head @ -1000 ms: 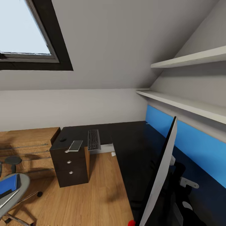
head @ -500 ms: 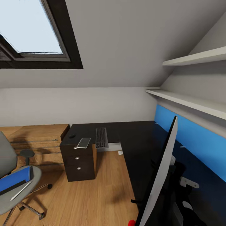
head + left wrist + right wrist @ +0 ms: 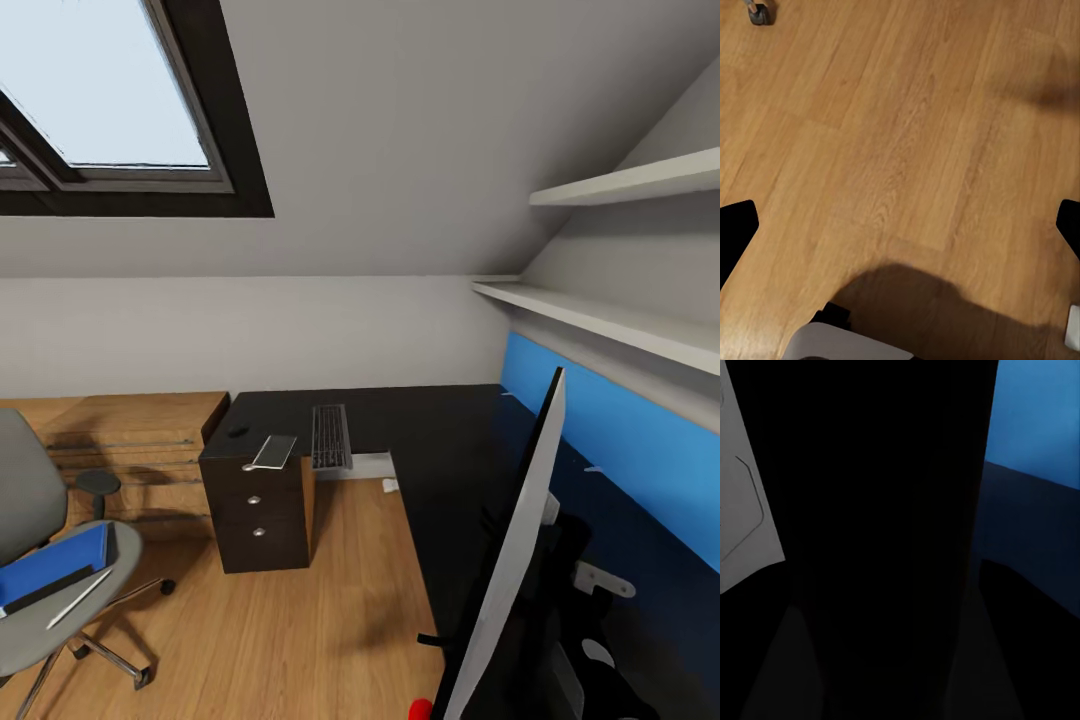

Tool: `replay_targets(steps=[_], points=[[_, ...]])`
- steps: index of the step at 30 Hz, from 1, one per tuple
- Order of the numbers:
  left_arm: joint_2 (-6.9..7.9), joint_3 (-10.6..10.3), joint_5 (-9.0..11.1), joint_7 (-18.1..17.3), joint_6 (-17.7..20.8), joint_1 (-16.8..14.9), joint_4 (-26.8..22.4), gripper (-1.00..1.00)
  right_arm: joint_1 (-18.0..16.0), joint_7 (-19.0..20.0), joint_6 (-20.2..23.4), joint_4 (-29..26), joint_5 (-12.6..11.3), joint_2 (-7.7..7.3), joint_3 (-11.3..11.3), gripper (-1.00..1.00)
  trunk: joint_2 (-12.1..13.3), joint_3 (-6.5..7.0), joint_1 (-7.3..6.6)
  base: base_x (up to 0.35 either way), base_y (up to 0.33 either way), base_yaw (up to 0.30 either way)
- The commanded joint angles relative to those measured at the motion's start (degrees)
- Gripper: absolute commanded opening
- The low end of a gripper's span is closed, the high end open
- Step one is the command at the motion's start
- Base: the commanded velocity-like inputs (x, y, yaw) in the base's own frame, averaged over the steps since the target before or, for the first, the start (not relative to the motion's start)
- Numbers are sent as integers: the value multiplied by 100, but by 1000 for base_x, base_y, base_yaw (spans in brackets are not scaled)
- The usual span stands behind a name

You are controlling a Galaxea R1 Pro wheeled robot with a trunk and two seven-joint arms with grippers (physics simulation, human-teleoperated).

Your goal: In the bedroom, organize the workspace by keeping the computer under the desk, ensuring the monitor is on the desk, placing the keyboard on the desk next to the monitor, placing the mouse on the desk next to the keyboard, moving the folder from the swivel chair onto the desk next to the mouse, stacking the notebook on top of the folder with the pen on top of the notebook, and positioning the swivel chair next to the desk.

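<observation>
Looking down from the head camera: a long glossy black desk (image 3: 440, 440) runs in an L under a sloped ceiling with a skylight (image 3: 100, 90). Its drawer unit (image 3: 258, 505), with round silver knobs, stands at the far end of the short arm. On that short arm lie the keyboard (image 3: 330, 437), a small black mouse (image 3: 237, 432) well to its left, and between them a pale flat sheet-like item (image 3: 274, 450) overhanging the front edge; what it is cannot be told. The monitor (image 3: 515, 545) is held tilted in the right gripper at near right, seen edge-on, with a red light at its lower corner. Behind it a blue wall panel (image 3: 620, 440) runs beneath two white shelves (image 3: 600, 325). At lower left, well apart from the desk, the swivel chair (image 3: 40, 570) stands on the wooden floor (image 3: 300, 620); the blue folder (image 3: 55, 565) lies on its seat with the pen (image 3: 78, 598) just beside it, at the seat's front.

Left wrist camera: the left gripper (image 3: 900, 232) hangs over bare wooden floor, its two dark fingertips (image 3: 735, 232) set wide apart at opposite edges of the picture, nothing between them.

Right wrist camera: a dark upright surface fills the middle, flanked by a grey panel and the blue wall panel; how far the right claw is spread cannot be told.
</observation>
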Motion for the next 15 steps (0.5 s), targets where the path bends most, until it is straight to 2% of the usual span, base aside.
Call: replay_targets(steps=[1,15], points=[[6,-49,60,44,-33,-6,0,100,-5,-25,-8,68,77,4,-20,-100,-7,-11,3,0,0,2],[7,-54,59,48,-35,-10,0,100,-5,-9,-5,79,82,-18,-11,-100,-7,-11,3,0,0,0]])
